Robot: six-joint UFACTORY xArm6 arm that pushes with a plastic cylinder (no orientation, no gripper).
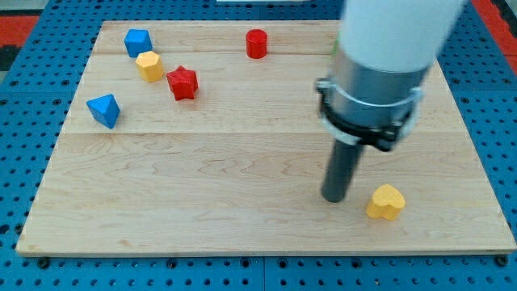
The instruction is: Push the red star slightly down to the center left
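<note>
Board [242, 218]: pale wood, on a blue pegboard [32, 24].
Blue triangle [103, 110]: near the left edge, about mid-height, apart from the other blocks.
Blue cube [137, 41]: near the top-left corner, close to the top edge, shape not sure.
Yellow block [149, 65]: just below and right of the blue cube, nearly touching it; shape looks six-sided, not sure.
Red star [183, 82]: upper left area, just right of and a little below the yellow block, a small gap between; above and right of the blue triangle.
Red cylinder [256, 44]: near the top edge, around the middle, upright.
Tip [334, 198]: lower right area of the board, well apart from the red star, far right of and below it.
Tool state: plain rod, nothing to open or close, holding nothing; touching no block.
Yellow heart [386, 202]: near the bottom edge toward the bottom-right corner, just right of the tip, a narrow gap between.
Green block [334, 48]: a sliver only, near the top edge, mostly hidden behind the arm; shape cannot be told.
</note>
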